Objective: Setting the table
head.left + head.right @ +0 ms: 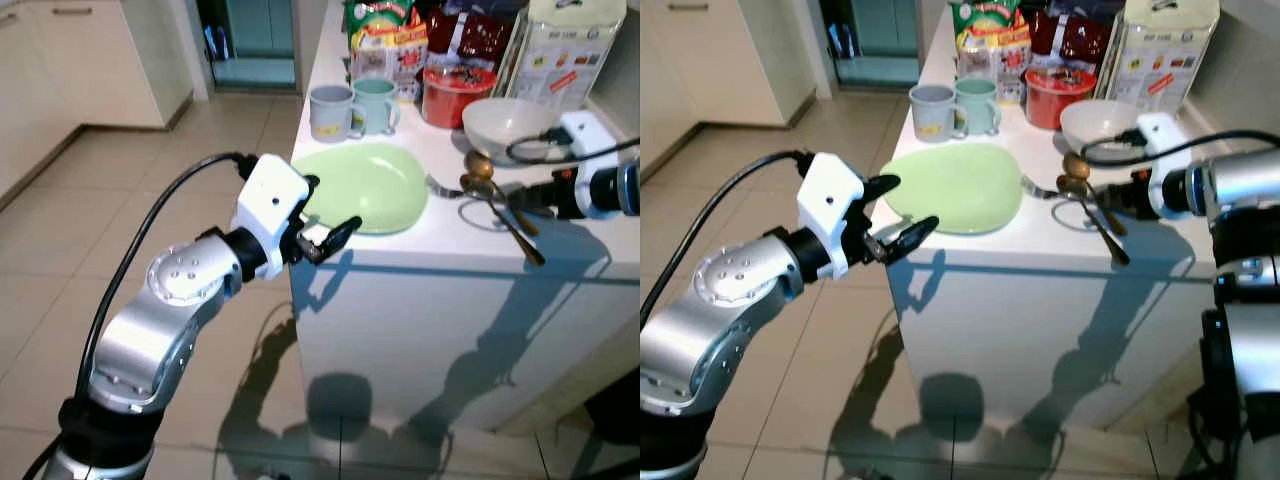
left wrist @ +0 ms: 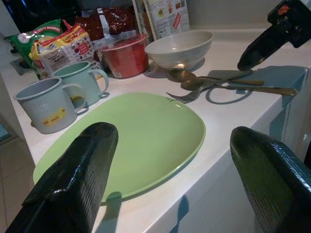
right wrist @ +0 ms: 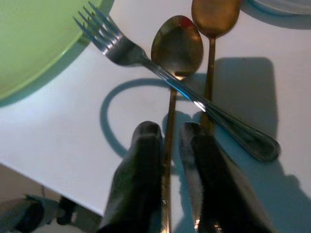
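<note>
Left wrist view has the left pincer (image 2: 167, 182) spread wide and empty at the near edge of the green plate (image 2: 131, 141) on the white tabletop (image 2: 233, 109); to seat it well, slide the fingers level to the rim before closing. To the right, the right pincer (image 3: 170, 145), forearm stretched low over the tabletop, is still open over a bronze spoon (image 3: 176, 53) under the fork (image 3: 160, 68); I judge it should close, then lift gently.

A pale green plate (image 1: 370, 185) is sitting on a white counter (image 1: 450, 235), beside a grey-blue mug (image 1: 330, 112) and a mint mug (image 1: 375, 104). A red tub (image 1: 457, 95), a white bowl (image 1: 507, 125), bronze-toned spoons (image 3: 177, 48) and a silver fork (image 3: 121, 48) are lying nearby.
</note>
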`<state>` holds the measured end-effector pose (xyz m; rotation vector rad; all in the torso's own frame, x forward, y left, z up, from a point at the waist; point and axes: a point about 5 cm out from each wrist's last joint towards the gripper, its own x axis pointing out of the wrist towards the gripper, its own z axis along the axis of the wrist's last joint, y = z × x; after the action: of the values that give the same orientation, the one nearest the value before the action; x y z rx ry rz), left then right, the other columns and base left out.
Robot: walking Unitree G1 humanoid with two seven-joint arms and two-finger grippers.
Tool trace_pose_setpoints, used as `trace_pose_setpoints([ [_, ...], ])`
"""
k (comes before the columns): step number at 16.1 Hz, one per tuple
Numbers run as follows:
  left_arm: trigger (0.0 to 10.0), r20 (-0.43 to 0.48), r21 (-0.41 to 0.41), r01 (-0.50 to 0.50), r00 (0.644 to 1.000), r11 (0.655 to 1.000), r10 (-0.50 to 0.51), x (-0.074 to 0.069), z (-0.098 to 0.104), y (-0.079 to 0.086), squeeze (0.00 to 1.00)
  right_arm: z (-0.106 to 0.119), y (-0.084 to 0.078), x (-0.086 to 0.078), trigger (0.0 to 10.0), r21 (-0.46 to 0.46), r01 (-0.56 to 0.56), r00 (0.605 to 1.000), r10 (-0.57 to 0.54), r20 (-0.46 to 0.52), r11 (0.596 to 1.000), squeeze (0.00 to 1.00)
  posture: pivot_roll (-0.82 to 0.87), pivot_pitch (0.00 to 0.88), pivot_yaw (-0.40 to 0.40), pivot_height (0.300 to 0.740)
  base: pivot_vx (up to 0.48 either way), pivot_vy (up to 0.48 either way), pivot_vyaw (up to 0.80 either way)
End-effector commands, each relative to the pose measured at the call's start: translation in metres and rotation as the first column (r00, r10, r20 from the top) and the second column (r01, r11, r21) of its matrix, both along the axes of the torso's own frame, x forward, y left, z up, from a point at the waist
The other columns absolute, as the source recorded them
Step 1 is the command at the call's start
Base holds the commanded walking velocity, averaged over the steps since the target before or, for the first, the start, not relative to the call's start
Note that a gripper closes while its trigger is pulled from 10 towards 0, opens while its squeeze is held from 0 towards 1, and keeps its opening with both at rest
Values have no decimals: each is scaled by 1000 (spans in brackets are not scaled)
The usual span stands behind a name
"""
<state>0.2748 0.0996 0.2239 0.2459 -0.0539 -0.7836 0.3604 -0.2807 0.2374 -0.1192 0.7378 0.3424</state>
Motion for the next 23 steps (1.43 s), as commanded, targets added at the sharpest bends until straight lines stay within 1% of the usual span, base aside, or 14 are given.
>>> trace_pose_setpoints([
  [1, 10000, 8, 9, 4, 1000, 1000, -4, -1, 1, 0, 0, 5, -3, -5, 10000, -35, -1, 1000, 1, -12, 999, 1000, 36, 0, 36, 740, 0, 0, 0],
  [3, 10000, 8, 11, 6, 1000, 1000, -6, -1, 1, 0, 0, 4, -1, -10, 10000, -41, -4, 999, 2, -33, 999, 1000, 38, 0, 36, 740, 0, 0, 0],
  [10, 10000, 15, 18, -5, 1000, 1000, 5, 4, 4, 4, 0, -1, 9, -17, 10000, -63, 10, 996, -15, -83, 998, 1000, 43, 0, 28, 740, 0, 0, 0],
  [11, 10000, 13, 16, -2, 1000, 1000, 2, 4, 4, 3, 0, -5, 10, -19, 10000, -80, 17, 993, -26, -112, 997, 898, 43, 0, 27, 740, 0, 0, 0],
  [12, 10000, 11, 15, 3, 1000, 1000, -3, 4, 4, 2, 0, -9, 10, -20, 10000, -94, 25, 990, -38, -135, 995, 114, 43, 0, 27, 740, 0, 0, 0],
  [13, 10000, 12, 14, 3, 1000, 1000, -4, 4, 5, 2, 0, -10, 10, -21, 10000, -103, 36, 989, -50, -140, 994, 0, 42, 0, 25, 740, 0, 0, 0],
  [17, 10000, 9, 8, 5, 1000, 1000, -5, 4, 5, 2, 0, -18, 13, -24, 10000, -88, 47, 982, -63, -179, 995, 0, 43, 0, 24, 740, 0, 0, 0],
  [21, 10000, 7, -3, 10, 1000, 1000, -10, 3, 5, 0, 0, -29, 8, -30, 10000, -86, 78, 970, -95, -224, 993, 0, 37, 0, 26, 740, 0, 0, 0],
  [22, 10000, 7, -6, 11, 1000, 1000, -11, 3, 5, 0, 0, -31, 7, -30, 9490, -84, 82, 968, -99, -229, 993, 0, 37, 0, 26, 740, 0, 0, 0],
  [23, 10000, 6, -7, 12, 1000, 1000, -11, 3, 5, 0, 0, -32, 6, -31, 5882, -82, 87, 967, -104, -233, 993, 0, 37, 0, 26, 740, 0, 0, 0],
])
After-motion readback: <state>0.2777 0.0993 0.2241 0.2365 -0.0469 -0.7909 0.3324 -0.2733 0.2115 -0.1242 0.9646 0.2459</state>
